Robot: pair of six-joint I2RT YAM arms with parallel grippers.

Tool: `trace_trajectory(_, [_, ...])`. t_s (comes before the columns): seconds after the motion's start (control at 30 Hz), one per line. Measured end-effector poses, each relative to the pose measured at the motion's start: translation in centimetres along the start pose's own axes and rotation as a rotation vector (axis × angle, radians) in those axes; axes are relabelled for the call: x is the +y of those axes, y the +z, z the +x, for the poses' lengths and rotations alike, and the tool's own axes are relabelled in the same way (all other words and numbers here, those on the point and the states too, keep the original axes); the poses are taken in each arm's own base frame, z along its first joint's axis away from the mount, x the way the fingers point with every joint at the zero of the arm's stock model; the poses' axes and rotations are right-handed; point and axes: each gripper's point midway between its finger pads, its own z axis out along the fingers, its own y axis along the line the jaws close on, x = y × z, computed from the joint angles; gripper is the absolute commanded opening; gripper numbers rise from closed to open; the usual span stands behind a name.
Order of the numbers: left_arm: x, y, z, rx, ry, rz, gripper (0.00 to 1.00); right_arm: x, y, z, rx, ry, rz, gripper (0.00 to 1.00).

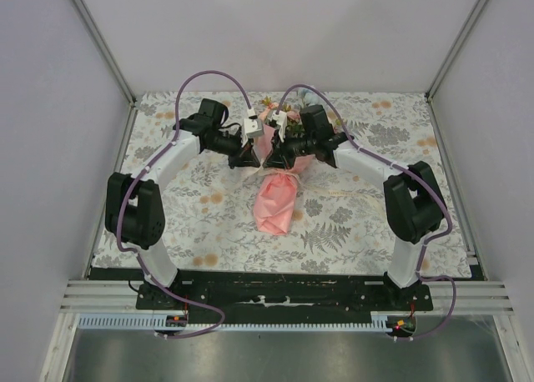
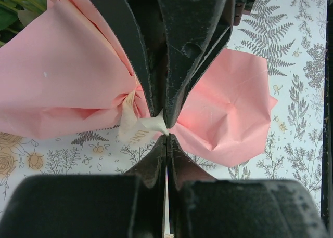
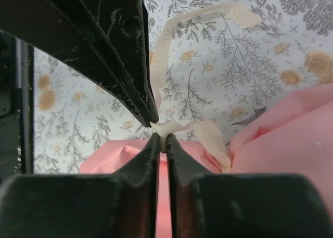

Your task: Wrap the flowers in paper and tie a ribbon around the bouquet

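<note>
Bouquet, a salmon-pink paper cone topped with pink, blue and white blooms (image 1: 275, 200), lies flat right under both grippers. Blooms sit beyond the fingertips; cone tail runs back toward the bases. Left gripper (image 2: 166, 138): jaws fully closed, tips touching the thin cream ribbon (image 2: 136, 130) at the waist. It pinches the ribbon. Right gripper (image 3: 162, 140): nipped narrow on the ribbon knot, tip to tip with the left. Surface is a white printed tablecloth with grey leaves and orange flowers (image 1: 359, 223). Plain pale walls (image 1: 275, 32) on three sides.

Left arm (image 1: 167, 161), right arm (image 1: 360, 158) angled inward, jaws pinched shut.
</note>
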Motion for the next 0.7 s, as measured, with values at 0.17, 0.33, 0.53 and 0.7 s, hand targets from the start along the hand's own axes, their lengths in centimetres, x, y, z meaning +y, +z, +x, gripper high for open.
trace_trajectory(0.17, [0.1,0.0,0.0,0.0,0.017,0.0,0.25,-0.1,0.0,-0.1,0.0,-0.007,0.004,0.0])
trace_trajectory(0.33, [0.4,0.0,0.1,0.008,0.057,-0.009,0.44,-0.1,0.0,-0.3,-0.004,-0.021,0.006,0.0])
trace_trajectory(0.53, [1.1,0.0,-0.1,0.005,0.1,-0.029,0.41,0.4,-0.4,-0.3,-0.008,-0.04,0.004,0.0])
trace_trajectory(0.7, [1.1,0.7,-0.2,0.004,0.127,-0.02,0.26,0.5,-0.6,-0.3,-0.009,-0.049,0.003,0.0])
